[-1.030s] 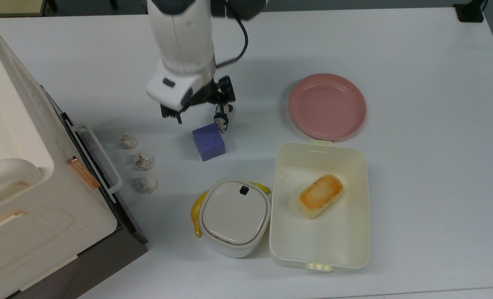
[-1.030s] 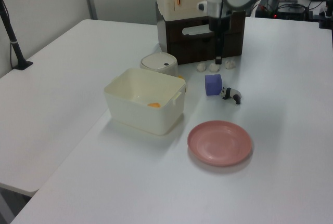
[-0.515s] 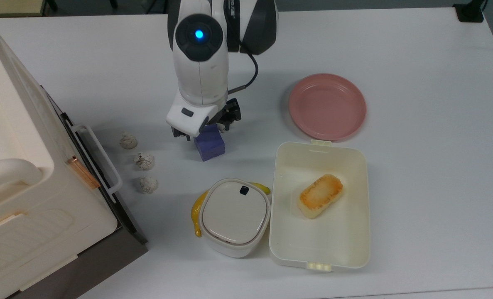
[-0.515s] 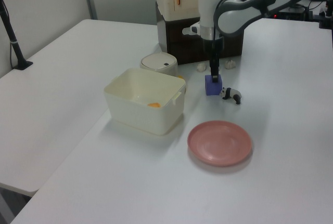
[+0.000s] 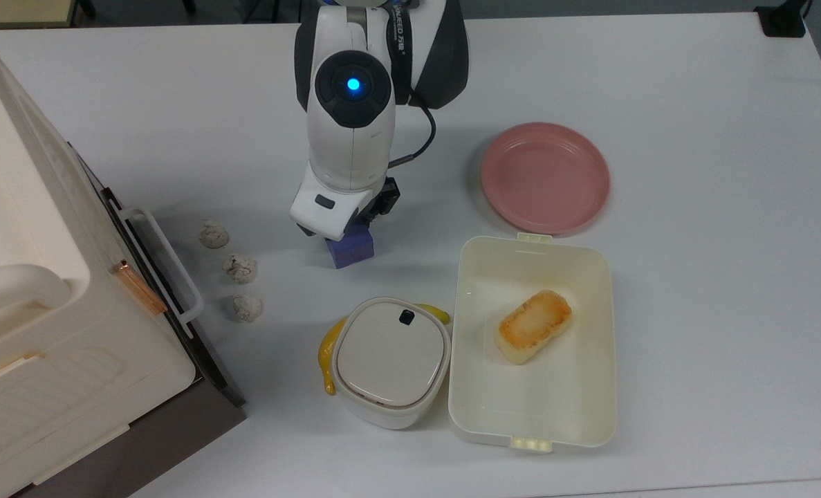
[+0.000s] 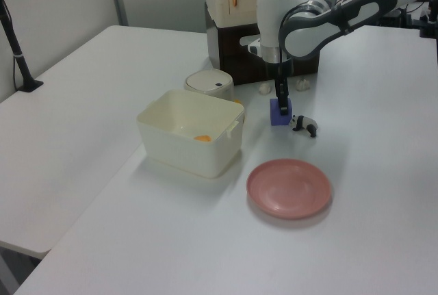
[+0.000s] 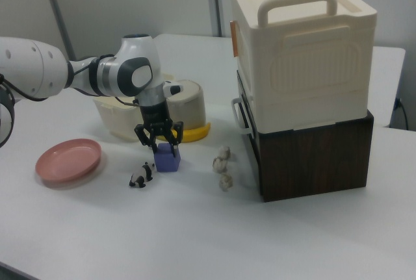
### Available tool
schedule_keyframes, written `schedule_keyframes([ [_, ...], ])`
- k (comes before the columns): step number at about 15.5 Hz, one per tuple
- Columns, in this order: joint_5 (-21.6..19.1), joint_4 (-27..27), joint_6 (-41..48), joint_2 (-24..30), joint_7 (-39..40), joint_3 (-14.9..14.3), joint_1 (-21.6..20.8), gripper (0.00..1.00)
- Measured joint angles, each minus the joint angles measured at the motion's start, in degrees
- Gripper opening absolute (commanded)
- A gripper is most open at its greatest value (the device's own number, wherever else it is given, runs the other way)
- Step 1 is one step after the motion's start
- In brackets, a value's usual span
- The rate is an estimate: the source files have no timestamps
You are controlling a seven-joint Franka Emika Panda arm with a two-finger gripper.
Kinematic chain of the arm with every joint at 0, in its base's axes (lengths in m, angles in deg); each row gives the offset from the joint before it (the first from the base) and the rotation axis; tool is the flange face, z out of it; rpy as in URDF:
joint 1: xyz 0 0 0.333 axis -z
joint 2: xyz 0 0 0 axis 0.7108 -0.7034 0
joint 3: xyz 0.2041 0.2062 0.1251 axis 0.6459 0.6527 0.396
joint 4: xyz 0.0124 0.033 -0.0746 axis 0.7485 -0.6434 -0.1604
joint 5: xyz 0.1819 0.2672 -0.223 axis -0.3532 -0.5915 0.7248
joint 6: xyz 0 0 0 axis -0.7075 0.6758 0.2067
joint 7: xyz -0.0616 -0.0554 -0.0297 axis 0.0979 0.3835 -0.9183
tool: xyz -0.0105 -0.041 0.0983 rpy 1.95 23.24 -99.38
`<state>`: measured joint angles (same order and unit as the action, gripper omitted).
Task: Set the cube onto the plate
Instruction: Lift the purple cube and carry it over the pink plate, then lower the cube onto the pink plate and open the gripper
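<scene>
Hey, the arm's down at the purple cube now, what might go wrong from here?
The panda figurine stands close beside the cube, so the pincer may knock it over while lifting. The lift could also slip if the grip is shallow. The carry to the plate passes near the cream container's rim.

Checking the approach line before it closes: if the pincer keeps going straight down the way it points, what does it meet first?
Most likely the cube: the pincer points down with its open fingers either side of the cube's top. Below that is the table.
</scene>
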<state>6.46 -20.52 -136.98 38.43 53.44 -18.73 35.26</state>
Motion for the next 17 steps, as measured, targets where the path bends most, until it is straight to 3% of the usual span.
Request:
schedule_keyframes([
  [6, -0.2, 1.8, 3.0, 4.1, -2.2, -0.1, -1.0, 0.46],
  [10, -0.8, 2.0, 7.0, 8.6, -10.1, 0.1, -6.6, 0.51],
  [15, -2.1, 1.0, 7.3, 8.3, -21.6, 3.2, -12.9, 0.56],
  [17, -2.1, 0.8, 7.3, 7.8, -26.6, 3.9, -16.7, 0.64],
])
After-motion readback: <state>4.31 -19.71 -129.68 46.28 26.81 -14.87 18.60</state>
